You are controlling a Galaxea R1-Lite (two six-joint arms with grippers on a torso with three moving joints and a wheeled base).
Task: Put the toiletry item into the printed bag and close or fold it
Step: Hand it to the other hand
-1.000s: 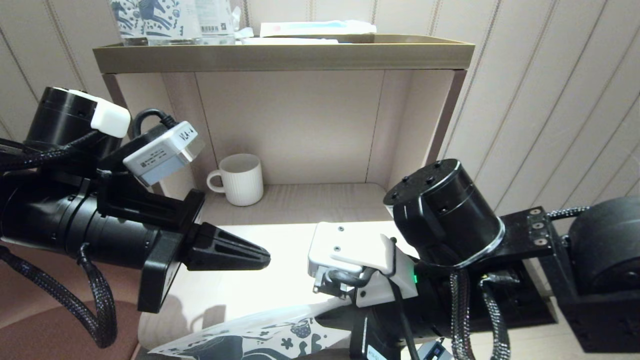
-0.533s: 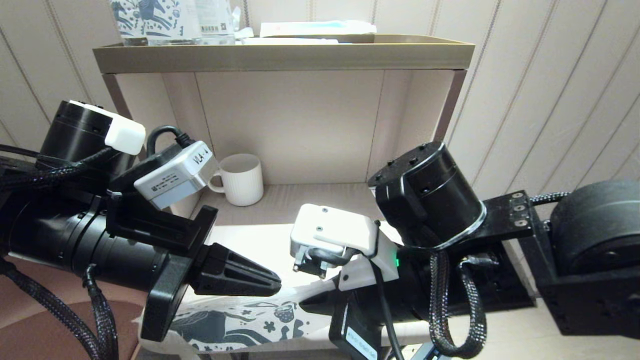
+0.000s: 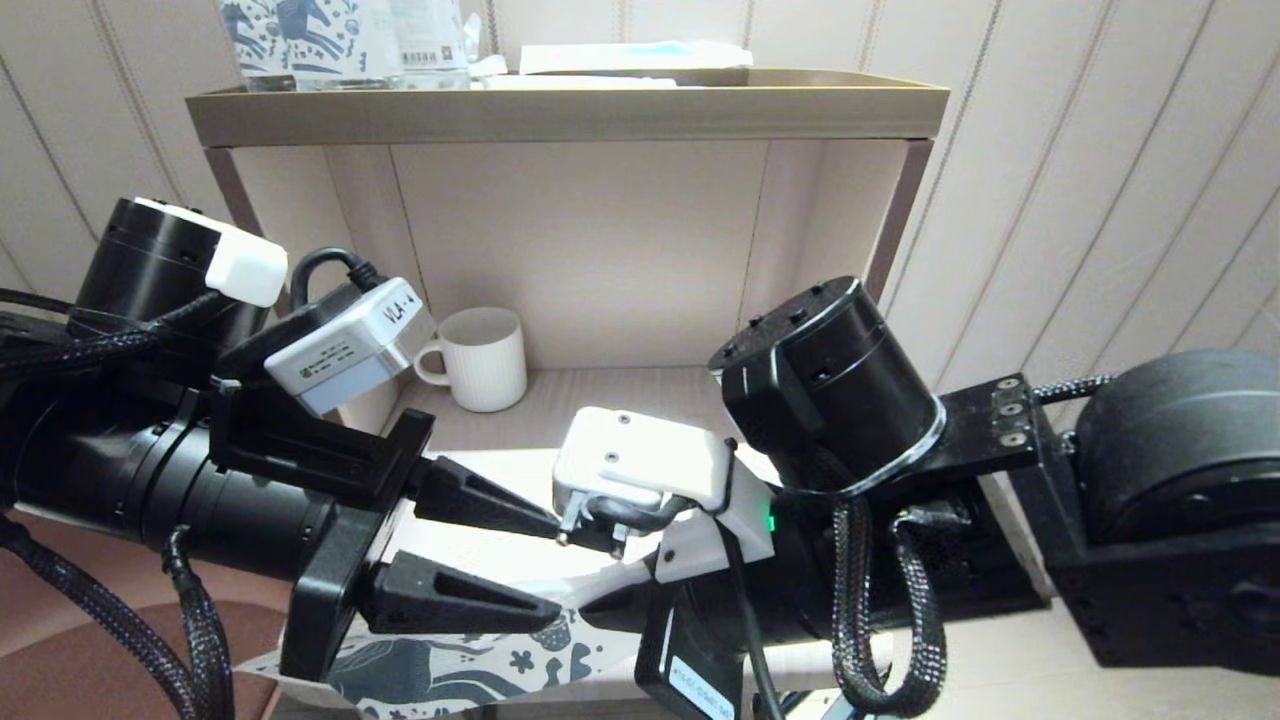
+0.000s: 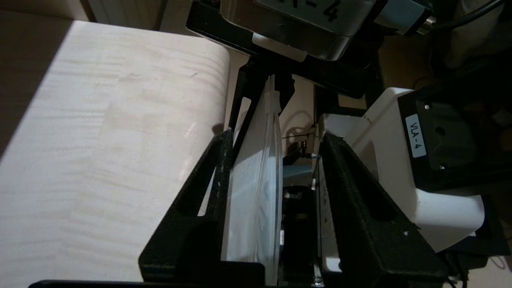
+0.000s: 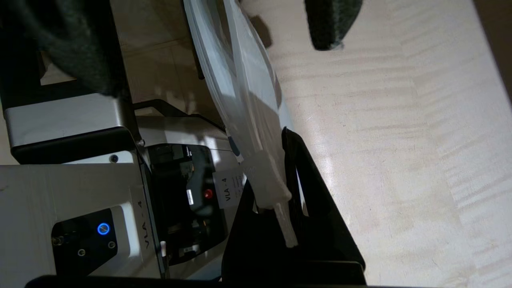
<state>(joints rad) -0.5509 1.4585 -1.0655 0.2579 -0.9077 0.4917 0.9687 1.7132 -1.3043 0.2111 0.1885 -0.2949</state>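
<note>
1. Printed bag (image 3: 470, 670) hangs over the table's (image 3: 520, 470) front edge; right gripper (image 5: 280, 200) is pinching its slider end.
2. Left gripper (image 3: 545, 565) is spread around the bag's edge, so I'd guess the bag could sag or slide off.
3. Toiletry item: can't see it.
</note>
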